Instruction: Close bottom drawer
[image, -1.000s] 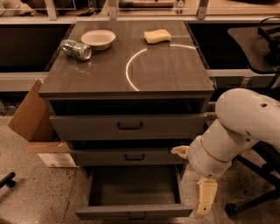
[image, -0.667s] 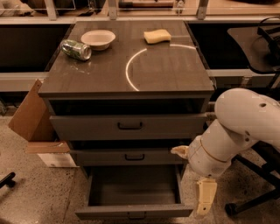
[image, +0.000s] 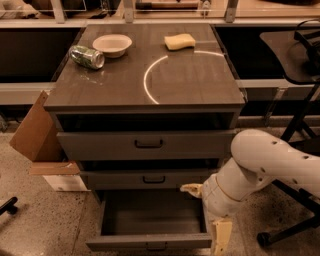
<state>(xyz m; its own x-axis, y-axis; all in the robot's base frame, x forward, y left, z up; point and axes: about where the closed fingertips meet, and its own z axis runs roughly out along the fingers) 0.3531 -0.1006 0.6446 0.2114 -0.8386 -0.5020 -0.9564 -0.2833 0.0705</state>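
The bottom drawer (image: 150, 242) is the lowest of three grey-brown drawers and stands pulled far out, its inside empty. Its small black bar handle (image: 156, 246) sits on the low front panel at the bottom edge of the view. My gripper (image: 220, 234) hangs at the end of the white arm (image: 270, 160), just off the drawer's right front corner and level with the front panel. I cannot tell whether it touches the drawer.
The slim middle drawer (image: 150, 178) and the tall top drawer (image: 145, 145) stand slightly out. On the cabinet top (image: 190, 85) lie a crushed can (image: 86, 56), a bowl (image: 112, 44) and a yellow sponge (image: 180, 41). A cardboard box (image: 37, 132) is at left, a chair base (image: 295, 230) at right.
My arm has sunk lower and moved a little left, bringing the gripper closer to the bottom drawer's right front corner. The drawer is as far out as before.
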